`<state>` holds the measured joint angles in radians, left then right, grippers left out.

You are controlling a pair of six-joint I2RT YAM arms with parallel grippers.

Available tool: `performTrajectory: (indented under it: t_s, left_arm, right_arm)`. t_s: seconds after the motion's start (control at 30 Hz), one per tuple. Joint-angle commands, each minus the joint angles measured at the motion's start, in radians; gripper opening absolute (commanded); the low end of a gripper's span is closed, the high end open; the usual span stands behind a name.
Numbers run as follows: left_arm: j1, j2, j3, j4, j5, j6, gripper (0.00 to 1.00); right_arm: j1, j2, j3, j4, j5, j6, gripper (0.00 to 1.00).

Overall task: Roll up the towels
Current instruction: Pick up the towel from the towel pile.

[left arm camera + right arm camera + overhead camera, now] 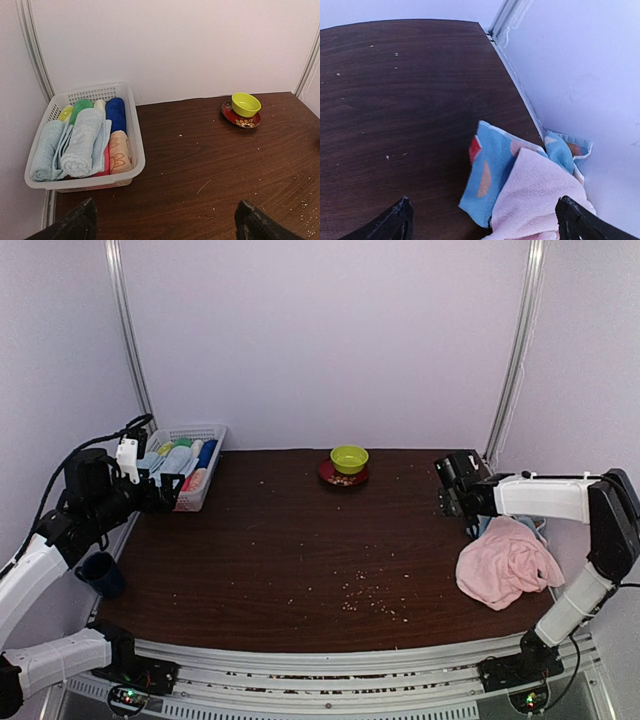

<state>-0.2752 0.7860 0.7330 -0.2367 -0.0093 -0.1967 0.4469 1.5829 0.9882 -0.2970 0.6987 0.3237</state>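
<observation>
towels in a crumpled heap, pink over patterned blue

The table is dark brown wood grain; at its right edge the larger towel is plain pale pink, the smaller towel light blue with red and peach patches. At its far edge, a lime bowl tops a red flowered plate.

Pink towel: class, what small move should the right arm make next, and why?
Probably lower the right gripper onto the pink towel: its jaws stand open and empty, and the towel lies crumpled, not yet rolled, over the blue towel.
</observation>
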Motion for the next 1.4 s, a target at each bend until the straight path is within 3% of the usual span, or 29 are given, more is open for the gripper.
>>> performTrajectory:
  t_s: [0.0,0.5,0.6,0.73,1.0,1.07,1.13,1.2,1.3,1.37]
  left_arm:
    - [-0.002,-0.005,0.008,0.036,0.011,0.000,0.98]
    - [-0.002,0.000,0.008,0.034,0.017,0.000,0.98]
    - [-0.002,0.002,0.008,0.034,0.017,0.000,0.98]
    - [-0.002,0.001,0.008,0.034,0.017,-0.001,0.98]
    - [-0.002,0.003,0.008,0.035,0.019,-0.001,0.98]
    - [-0.002,0.002,0.008,0.034,0.020,-0.002,0.98]
    - [-0.002,0.001,0.008,0.034,0.020,-0.002,0.98]
    - [-0.002,0.003,0.008,0.035,0.021,-0.002,0.98]
    - [-0.001,0.002,0.008,0.035,0.022,-0.003,0.98]
    - [-0.002,0.004,0.008,0.035,0.020,-0.003,0.98]
  right_arm:
    - [-0.076,-0.084,-0.131,0.121,-0.020,0.107,1.00]
    - [-0.167,0.138,-0.072,0.146,-0.105,0.163,0.99]
    - [-0.169,0.163,-0.051,0.131,-0.092,0.158,0.91]
    - [-0.178,0.189,-0.034,0.121,-0.133,0.140,0.69]
    - [-0.187,0.230,-0.004,0.097,-0.154,0.135,0.67]
    - [-0.186,0.240,0.004,0.093,-0.163,0.128,0.55]
    - [-0.187,0.240,0.006,0.094,-0.165,0.127,0.35]
    - [-0.186,0.236,0.002,0.099,-0.162,0.126,0.27]
    - [-0.180,0.227,0.006,0.103,-0.153,0.118,0.03]
    - [-0.162,0.223,0.017,0.094,-0.133,0.107,0.00]
